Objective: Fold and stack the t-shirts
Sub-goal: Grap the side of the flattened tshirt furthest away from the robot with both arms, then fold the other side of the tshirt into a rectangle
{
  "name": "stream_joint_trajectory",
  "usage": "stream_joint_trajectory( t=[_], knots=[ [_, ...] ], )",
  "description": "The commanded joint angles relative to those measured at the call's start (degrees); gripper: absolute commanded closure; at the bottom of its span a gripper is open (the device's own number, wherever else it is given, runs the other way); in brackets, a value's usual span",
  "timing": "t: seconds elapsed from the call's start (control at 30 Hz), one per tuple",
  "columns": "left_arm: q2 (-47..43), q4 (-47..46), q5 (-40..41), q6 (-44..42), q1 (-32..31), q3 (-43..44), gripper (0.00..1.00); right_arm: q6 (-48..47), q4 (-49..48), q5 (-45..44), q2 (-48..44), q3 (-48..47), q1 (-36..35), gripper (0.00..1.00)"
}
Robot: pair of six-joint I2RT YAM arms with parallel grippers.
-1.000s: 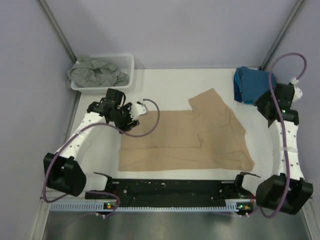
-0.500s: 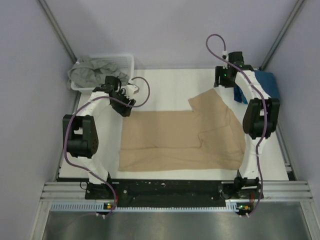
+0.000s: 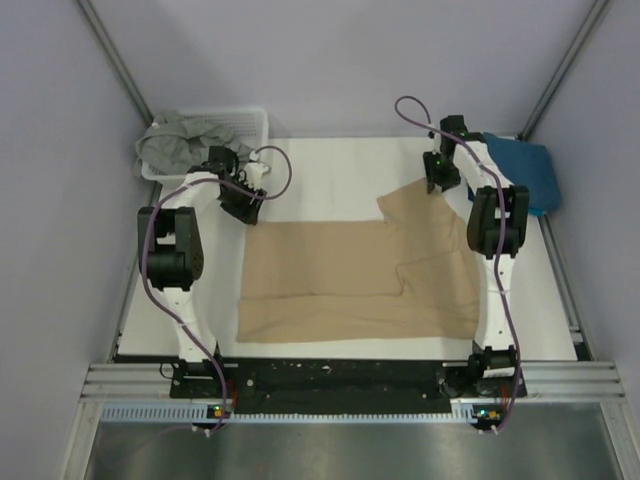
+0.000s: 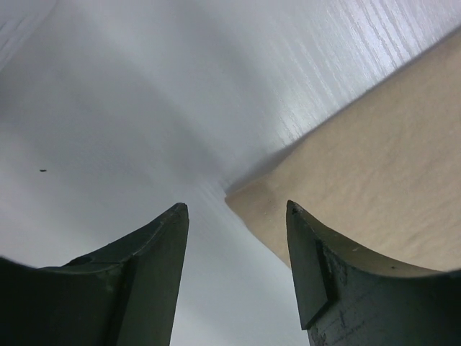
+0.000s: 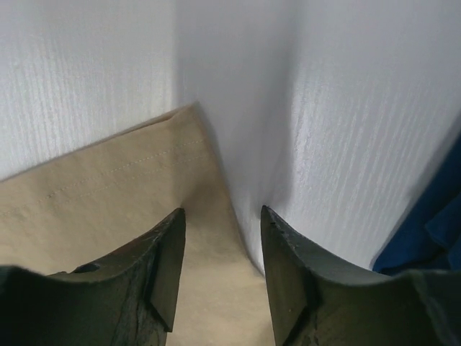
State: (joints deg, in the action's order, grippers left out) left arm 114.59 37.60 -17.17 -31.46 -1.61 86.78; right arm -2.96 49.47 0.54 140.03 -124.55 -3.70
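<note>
left gripper (image 4: 234, 209): jaws gaping wide, hovering at tan shirt (image 3: 350, 270) far-left corner | right gripper (image 5: 220, 213): jaws apart, straddling its sleeve edge | teal shirt (image 3: 525, 170) lying to its far right

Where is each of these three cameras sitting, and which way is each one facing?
Top external: high behind the bases, looking down at the table, tan t-shirt, basket; both whole arms show.
Left wrist: on the left arm, looking down past the open left gripper at the shirt's corner.
Right wrist: on the right arm, looking down past the open right gripper at a stitched tan edge, teal t-shirt beside.
Shared: all three show the tan t-shirt.
</note>
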Motion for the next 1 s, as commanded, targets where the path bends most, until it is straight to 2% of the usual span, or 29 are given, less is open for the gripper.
stream_joint_trajectory(
  t=[0.0,0.13,0.2,0.3,0.37,0.4,0.43,0.47,0.7,0.97],
  knots=[
    [2.2,-0.3,-2.9,0.7,0.1,3.6,0.39,-1.4,1.9,2.7,0.9,1.4,-1.7,0.59],
    [4.4,1.4,-7.2,-1.3,0.0,4.6,0.4,-0.4,0.8,1.7,0.3,2.6,-2.9,0.7],
    [6.3,2.8,-7.4,-1.8,-0.1,6.3,0.42,0.7,-0.2,2.4,-0.4,3.1,-3.0,0.82],
    [8.1,7.0,-8.4,-2.5,-0.2,8.8,0.52,1.9,-1.8,3.0,-2.6,4.8,-3.0,0.97],
    [7.9,7.9,-9.0,-4.0,-0.1,8.1,0.64,2.0,-2.6,3.2,-4.6,6.1,-2.9,1.0],
    [7.6,8.1,-9.3,-4.7,-0.1,7.6,0.74,2.0,-3.0,3.1,-5.9,7.0,-3.0,1.0],
    [7.3,8.4,-9.4,-5.4,-0.2,7.0,0.9,2.0,-3.2,3.2,-7.0,8.1,-2.9,1.0],
    [7.0,8.5,-9.3,-6.0,-0.1,6.6,1.0,1.7,-3.3,3.3,-8.4,9.0,-2.9,1.0],
    [-1.9,4.4,-9.4,-7.6,0.1,0.9,1.0,0.1,-4.2,4.2,-19.7,19.7,-2.9,1.0],
    [-9.1,8.2,-10.9,-11.9,0.0,-1.8,1.0,-2.3,-3.9,2.6,-33.5,32.1,-3.0,1.0]
  ],
)
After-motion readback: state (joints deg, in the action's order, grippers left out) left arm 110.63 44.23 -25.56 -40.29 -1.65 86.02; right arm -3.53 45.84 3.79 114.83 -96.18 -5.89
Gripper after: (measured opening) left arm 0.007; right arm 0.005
